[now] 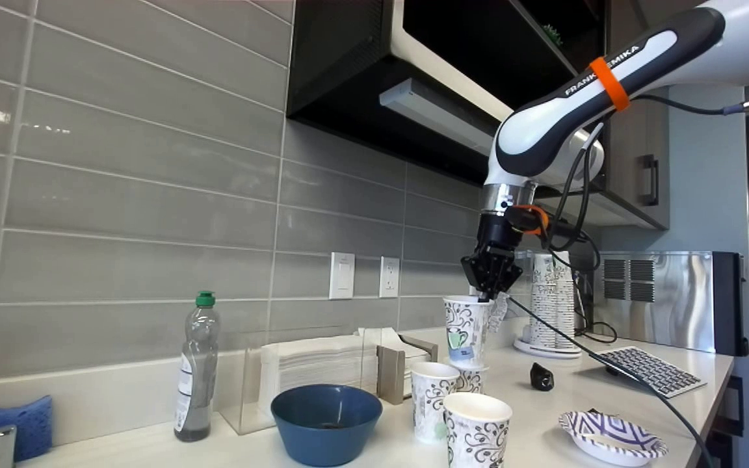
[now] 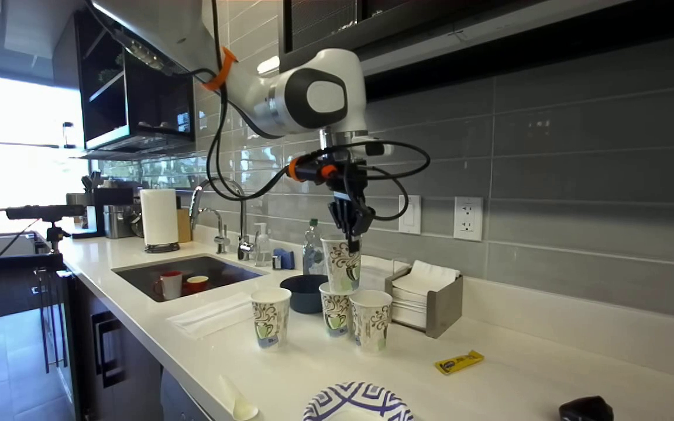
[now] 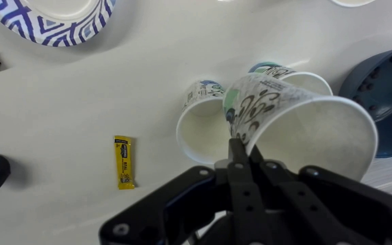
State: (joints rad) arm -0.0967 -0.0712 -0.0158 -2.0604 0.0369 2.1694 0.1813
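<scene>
A: What is in the background?

B: A grey tiled wall, with a white bench at its foot; the gripper hangs over that bench.

A: Is it holding anything?

B: Yes, it is clenched on the side of a scroll-printed paper cup, one finger inside the rim and one outside. In both exterior views that cup is upright or nearly so, right beneath the gripper and raised off the bench.

A: What stands below?

B: Three more cups with the same print. The bowl-side cup and the packet-side cup are near each other under the gripper; whether the raised base touches either rim, I cannot tell. The outlying cup stands farther from the gripper, away from the wall.

A: And around those?

B: A blue bowl with small dark round things inside sits low to one side of the gripper, near the bowl-side cup. A yellow condiment packet lies on the opposite side. On the gripper's wall side is a napkin holder filled with white napkins.

A: Farther off?

B: Past the blue bowl stands a green-capped dish soap bottle. A purple-patterned paper bowl and a tower of stacked paper cups are well apart from the gripper, on the packet's side.
</scene>
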